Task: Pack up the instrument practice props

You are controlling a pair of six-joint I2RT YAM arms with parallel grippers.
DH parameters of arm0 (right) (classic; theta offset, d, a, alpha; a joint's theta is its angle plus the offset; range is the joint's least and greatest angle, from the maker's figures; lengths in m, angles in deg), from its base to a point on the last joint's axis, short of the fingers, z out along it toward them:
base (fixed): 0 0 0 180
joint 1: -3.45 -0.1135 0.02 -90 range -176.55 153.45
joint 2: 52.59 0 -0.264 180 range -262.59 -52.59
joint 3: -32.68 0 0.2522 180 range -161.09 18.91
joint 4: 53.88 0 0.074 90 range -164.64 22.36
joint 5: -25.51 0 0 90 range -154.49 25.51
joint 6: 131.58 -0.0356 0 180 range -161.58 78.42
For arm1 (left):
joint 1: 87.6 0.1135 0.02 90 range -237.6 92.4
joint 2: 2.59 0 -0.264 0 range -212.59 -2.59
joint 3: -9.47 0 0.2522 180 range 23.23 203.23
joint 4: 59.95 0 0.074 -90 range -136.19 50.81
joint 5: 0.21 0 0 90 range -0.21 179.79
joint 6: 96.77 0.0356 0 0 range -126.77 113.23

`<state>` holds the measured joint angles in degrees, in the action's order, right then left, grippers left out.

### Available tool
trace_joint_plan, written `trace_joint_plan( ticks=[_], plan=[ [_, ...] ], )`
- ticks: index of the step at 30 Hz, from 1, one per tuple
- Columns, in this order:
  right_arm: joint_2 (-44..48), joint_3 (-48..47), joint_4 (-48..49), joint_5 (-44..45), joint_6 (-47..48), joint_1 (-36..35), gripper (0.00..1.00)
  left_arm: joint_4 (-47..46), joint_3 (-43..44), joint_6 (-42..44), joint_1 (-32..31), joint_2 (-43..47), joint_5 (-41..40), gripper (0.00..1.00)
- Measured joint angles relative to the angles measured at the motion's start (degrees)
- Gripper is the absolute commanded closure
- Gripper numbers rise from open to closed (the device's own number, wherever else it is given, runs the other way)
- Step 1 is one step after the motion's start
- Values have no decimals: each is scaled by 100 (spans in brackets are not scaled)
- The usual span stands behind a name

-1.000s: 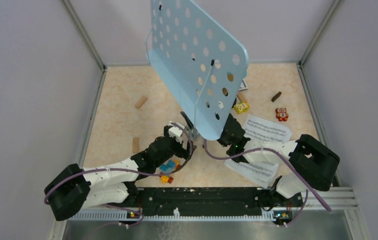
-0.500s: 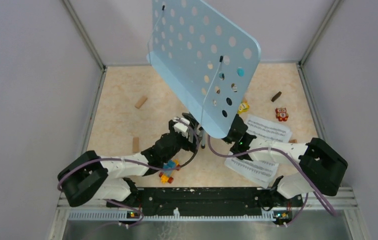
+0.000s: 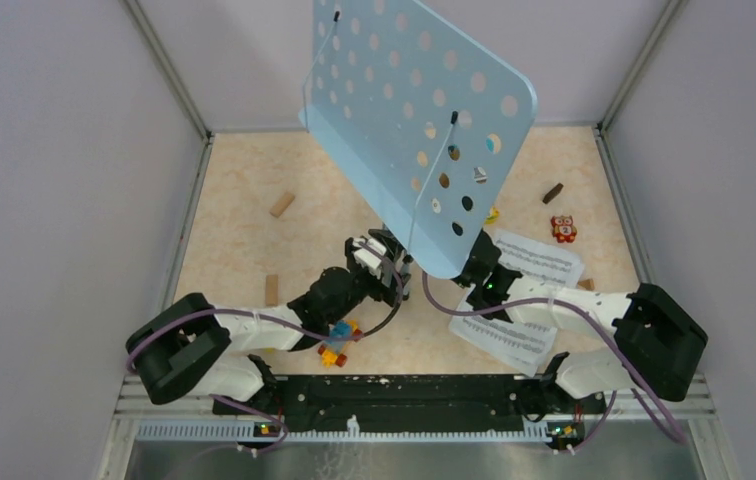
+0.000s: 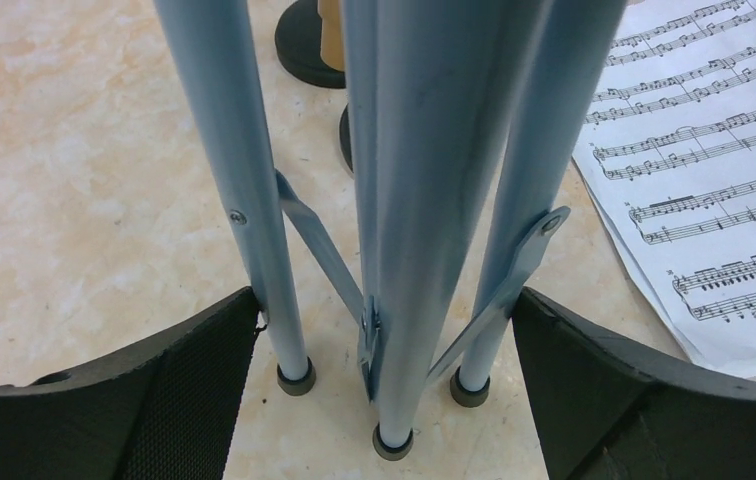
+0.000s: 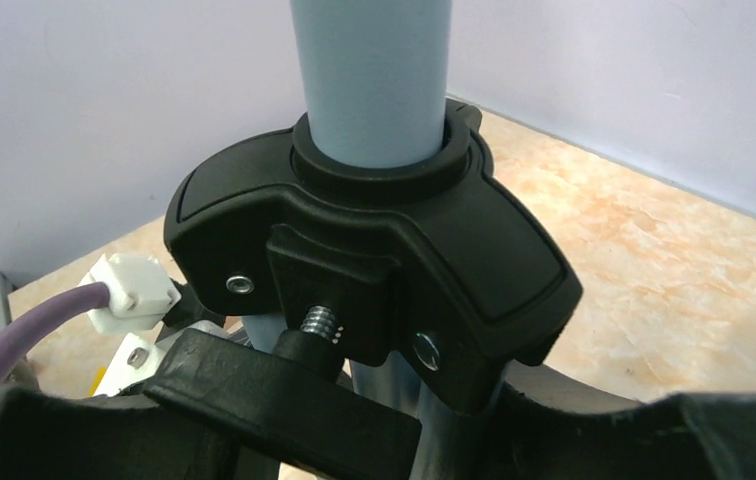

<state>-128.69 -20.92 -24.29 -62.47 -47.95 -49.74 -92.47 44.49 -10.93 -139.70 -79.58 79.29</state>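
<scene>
The pale-blue perforated music rack stands tilted at mid-table. Its three tripod legs are drawn close together, feet on the table. My left gripper is open around those legs, one finger touching the left leg. My right gripper is shut on the rack's post just below its black collar. White sheet-music pages lie at the right. Two black round mic holder bases sit behind the legs. The microphones are mostly hidden by the rack.
A colourful toy-block car lies under my left arm. Wooden blocks and a small owl toy are scattered about. A page lies just right of the legs. Walls enclose the table.
The rack's desk has swung up and to the right. My left arm has reached further forward with it, and my left gripper is still open around the legs.
</scene>
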Motion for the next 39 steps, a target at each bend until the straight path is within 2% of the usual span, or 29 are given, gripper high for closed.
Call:
trace_joint_plan(
  ticks=[9,11,17,18,20,21,23,28,32,39],
  plan=[
    [39,0,-68,-396,-267,-31,100,-809,-280,542,-24,-70,57,1],
    [68,0,-122,-404,-385,-31,100,-1034,-284,560,-35,-186,61,7],
    [166,0,-308,-363,-557,-28,100,-1615,-284,509,-57,-542,46,41],
    [201,0,-380,-363,-555,-28,100,-1665,-286,494,-68,-570,61,48],
    [227,0,-442,-356,-564,-28,100,-1703,-304,404,-94,-590,83,76],
    [236,0,-468,-341,-570,-28,100,-1718,-319,378,-94,-590,87,87],
    [254,0,-520,-332,-601,-33,100,-1797,-380,297,-94,-588,129,99],
    [254,-66,-669,-221,-695,-122,100,-1792,-592,57,-103,-369,173,100],
    [92,-446,-1193,2,-765,-234,100,-1196,-669,-280,-111,118,131,100],
    [-997,-2081,-2618,332,-726,-332,100,120,-664,-1335,-37,1054,-376,100]
  ],
)
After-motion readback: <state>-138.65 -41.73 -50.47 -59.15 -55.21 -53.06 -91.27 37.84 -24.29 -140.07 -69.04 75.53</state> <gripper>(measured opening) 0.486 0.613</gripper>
